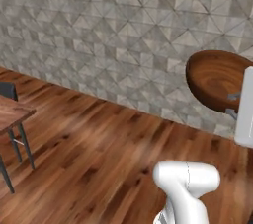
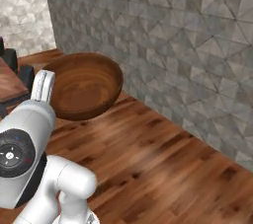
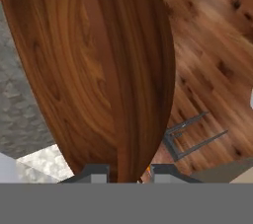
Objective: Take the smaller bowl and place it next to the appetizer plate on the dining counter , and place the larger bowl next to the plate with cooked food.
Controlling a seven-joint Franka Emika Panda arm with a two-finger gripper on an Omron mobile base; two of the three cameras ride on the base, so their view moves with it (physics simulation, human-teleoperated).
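The larger bowl point(image 1: 215, 77), wide, deep and dark reddish-brown wood, hangs in the air above the floor, tipped on its side. My gripper point(image 3: 127, 173) is shut on its rim, one fingertip point(image 3: 94, 171) on each face of the wall. In the right base view the bowl point(image 2: 85, 86) sits just beyond my white hand, in front of the tiled wall. From the left base view my gripper point(image 1: 231, 104) meets the bowl's lower right edge. The smaller bowl and the appetizer plate are out of view.
A grey tiled wall point(image 1: 123, 35) runs close ahead, with wood plank floor point(image 2: 163, 164) below. The dining counter's wooden top is at the left. Dark chairs point(image 2: 11, 60) are near it. Metal furniture legs point(image 3: 192, 136) show under the bowl.
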